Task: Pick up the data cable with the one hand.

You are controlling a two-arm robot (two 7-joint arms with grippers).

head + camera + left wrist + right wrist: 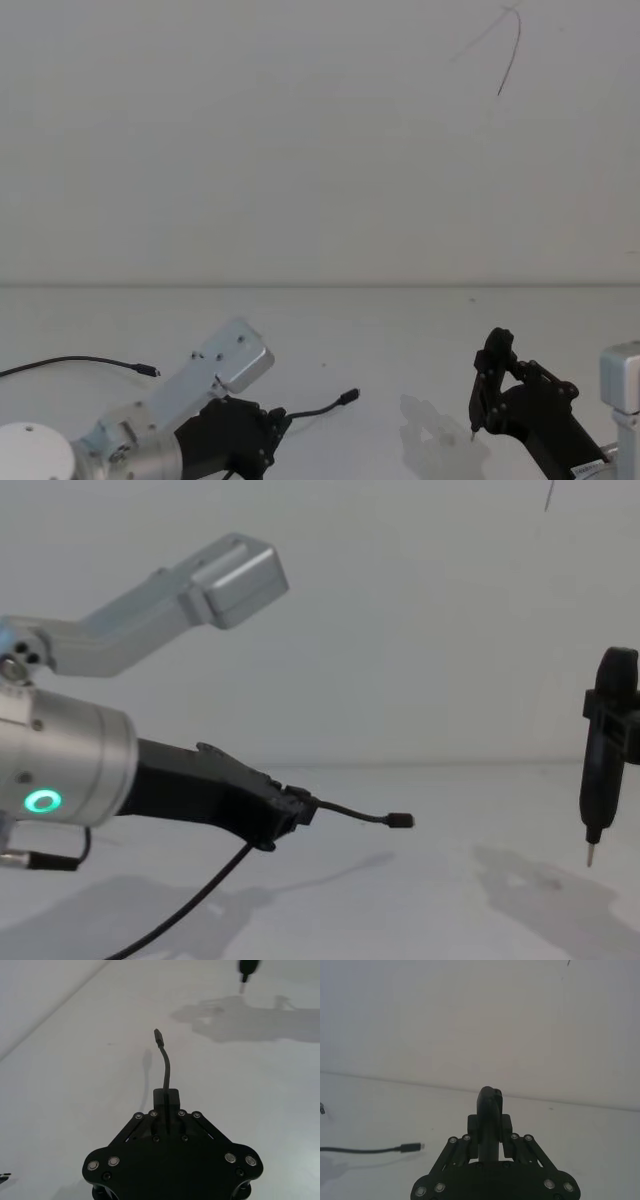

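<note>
I'm seeing the left gripper [298, 808] hovering above the table [450, 905], its jaws pinched tight on the data cable [352, 814]. The plug end is sticking out just past the fingertips toward the right, and the rest is drooping below, probably onto the table. Far right, the right gripper [612, 718] is clamping a screwdriver [597, 800] tip-down.

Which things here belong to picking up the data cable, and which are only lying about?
For the job:
- data cable, plug end held in the air
- left claw, shut on it

Not for the job:
- thin wire, lying on the table at the left
- screwdriver, clamped in the right claw
</note>
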